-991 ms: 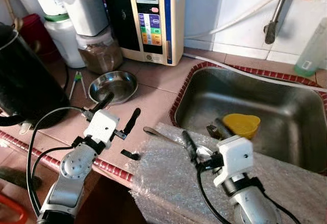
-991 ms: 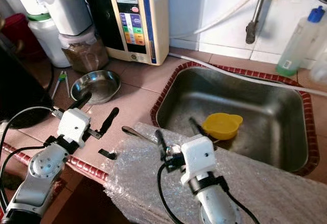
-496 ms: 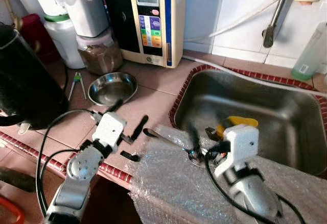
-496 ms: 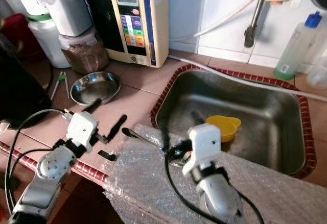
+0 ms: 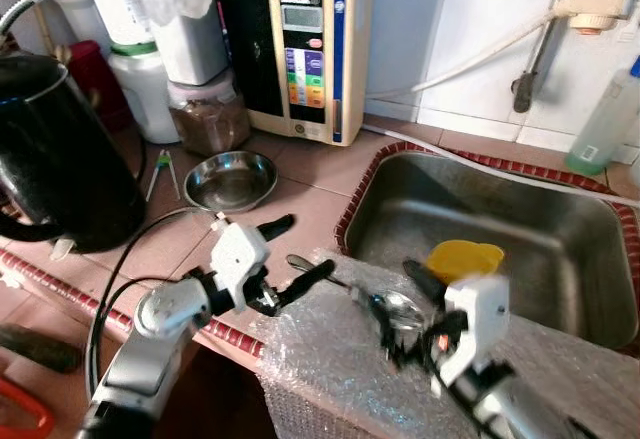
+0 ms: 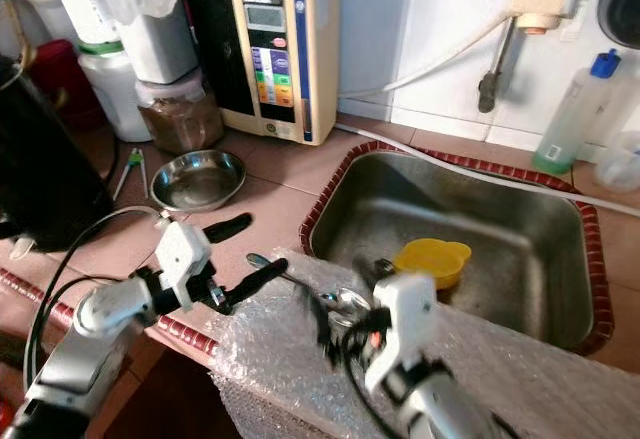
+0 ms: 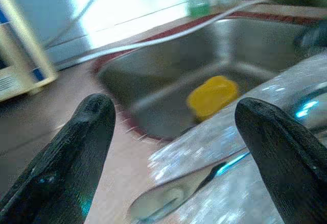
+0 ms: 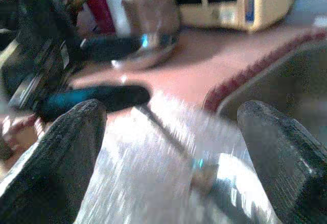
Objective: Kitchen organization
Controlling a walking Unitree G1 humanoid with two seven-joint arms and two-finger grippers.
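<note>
A metal spoon (image 5: 330,277) lies on a sheet of bubble wrap (image 5: 325,359) draped over the counter's front edge, beside the sink (image 5: 560,209). My left gripper (image 5: 290,254) is open, with its two black fingers on either side of the spoon's handle end (image 7: 163,203). The right gripper (image 5: 402,309) is open too and blurred by motion. It hovers low over the spoon's bowl (image 8: 202,170) and faces towards the left arm. A yellow bowl (image 5: 465,259) sits in the sink.
A small steel dish (image 5: 231,179) rests on the brown tiled counter. A black kettle (image 5: 55,154) stands at the far left, with jars (image 5: 208,114) and a water ioniser (image 5: 300,54) behind. A plastic bottle (image 5: 605,119) stands at the back right.
The camera has shifted. My left gripper moved right to the spoon's handle end. The right gripper pulled back from the sink and turned left over the spoon's bowl.
</note>
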